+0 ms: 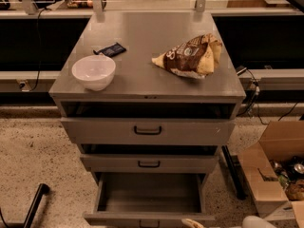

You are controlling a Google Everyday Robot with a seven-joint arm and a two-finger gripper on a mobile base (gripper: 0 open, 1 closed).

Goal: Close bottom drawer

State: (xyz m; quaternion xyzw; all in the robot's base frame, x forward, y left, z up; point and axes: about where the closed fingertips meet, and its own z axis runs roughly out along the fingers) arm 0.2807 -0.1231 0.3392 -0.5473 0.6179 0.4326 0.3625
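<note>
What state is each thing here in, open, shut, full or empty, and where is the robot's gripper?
bottom drawer: pulled wide open, nothing inside.
middle drawer: looks slightly ajar.
top drawer: looks slightly ajar.
bowl: upright, empty.
chip bag: lying on its side.
cardboard box: flaps open, items inside.
gripper: low at the picture's bottom edge, by the bottom drawer's front.

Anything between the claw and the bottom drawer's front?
Nothing; camera view shows the claw at the lower edge, by the front of the bottom drawer.
</note>
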